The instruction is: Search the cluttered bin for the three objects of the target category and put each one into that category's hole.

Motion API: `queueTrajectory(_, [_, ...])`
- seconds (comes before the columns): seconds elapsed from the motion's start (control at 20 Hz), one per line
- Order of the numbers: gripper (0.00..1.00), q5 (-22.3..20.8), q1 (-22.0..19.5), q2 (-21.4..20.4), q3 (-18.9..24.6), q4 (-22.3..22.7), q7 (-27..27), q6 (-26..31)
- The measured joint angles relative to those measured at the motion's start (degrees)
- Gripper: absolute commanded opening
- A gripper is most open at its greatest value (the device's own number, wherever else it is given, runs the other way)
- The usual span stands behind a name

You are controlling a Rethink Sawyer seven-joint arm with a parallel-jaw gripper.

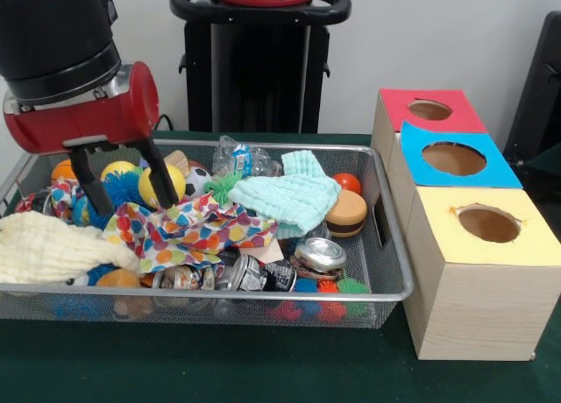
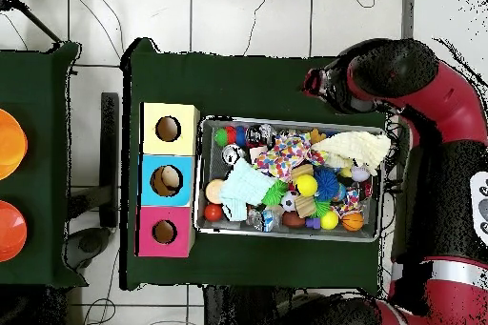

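Observation:
My gripper (image 1: 131, 203) is open over the table just in front of the wire bin (image 1: 390, 291). Its two black fingers (image 1: 88, 186) hang clear of the clutter, with a blue spiky ball (image 1: 121, 191) showing in the gap between them. A yellow ball (image 1: 147, 186) shows behind the right finger. A polka-dot cloth (image 1: 188, 232) lies in the bin, a cream cloth (image 1: 48, 245) at the left and a mint cloth (image 1: 294, 197) in the middle. The box beside the bin has a red hole (image 1: 429, 110), a blue hole (image 1: 454, 159) and a yellow hole (image 1: 488, 223).
Crushed cans (image 1: 320, 254), a clear plastic bottle (image 1: 241, 158), a toy burger (image 1: 346, 213), a red ball (image 1: 348, 182) and an orange ball (image 1: 63, 169) fill the bin. In the overhead view something tan shows inside the blue hole (image 2: 169, 180). The arm (image 2: 419, 83) arches past the bin's edge.

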Motion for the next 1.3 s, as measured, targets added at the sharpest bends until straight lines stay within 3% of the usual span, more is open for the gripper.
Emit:
queueTrajectory(0.45, [1.00, -7.39, 1.78, 0.35, -0.98, -4.15, 0.00, 0.10])
queueTrajectory(1.3, [1.00, -9.20, 1.86, 0.40, -0.97, -7.74, 0.00, 0.29])
